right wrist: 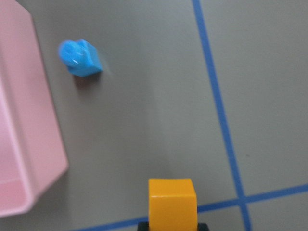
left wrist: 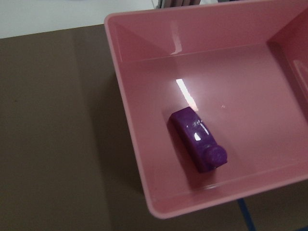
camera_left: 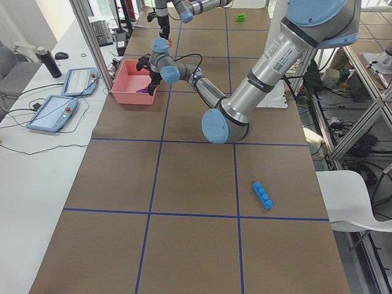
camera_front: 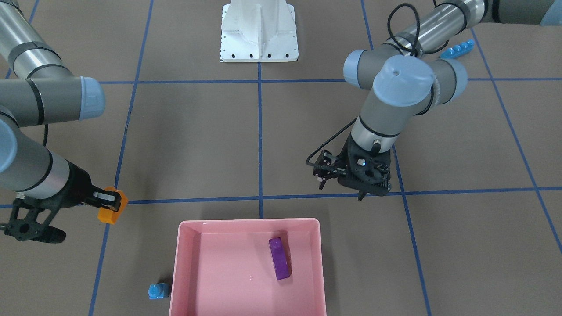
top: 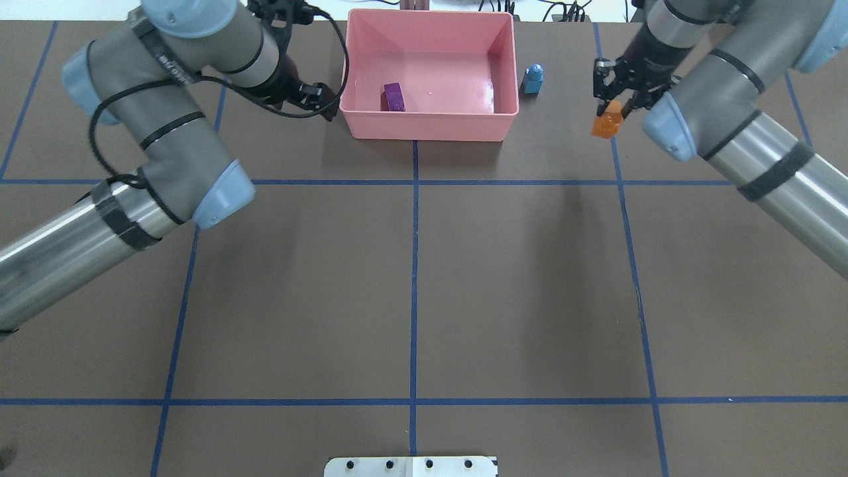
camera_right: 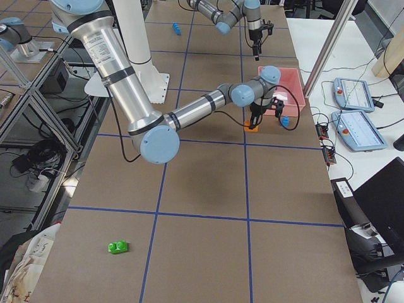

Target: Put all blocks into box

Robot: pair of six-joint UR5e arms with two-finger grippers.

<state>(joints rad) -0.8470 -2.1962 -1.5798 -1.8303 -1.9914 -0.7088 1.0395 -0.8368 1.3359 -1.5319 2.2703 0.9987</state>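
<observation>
The pink box (camera_front: pixel 219 263) stands at the table's operator side, also in the overhead view (top: pixel 430 66). The long purple brick (camera_front: pixel 279 258) lies inside it and shows in the left wrist view (left wrist: pixel 197 139). My left gripper (camera_front: pixel 342 191) hovers beside the box, open and empty. My right gripper (camera_front: pixel 109 199) is shut on the orange brick (camera_front: pixel 113 210), held above the table on the box's other side (top: pixel 607 124). The tiny light-blue cube (camera_front: pixel 158 291) stands on the table just outside the box (right wrist: pixel 80 57). The long light-blue brick (camera_front: pixel 457 49) and the green brick (camera_right: pixel 117 247) lie far off.
The white metal base plate (camera_front: pixel 259 39) sits at the robot's side of the table. Blue tape lines (top: pixel 414 265) grid the brown tabletop. Tablets and cables lie on a side desk (camera_left: pixel 55 104) beyond the box.
</observation>
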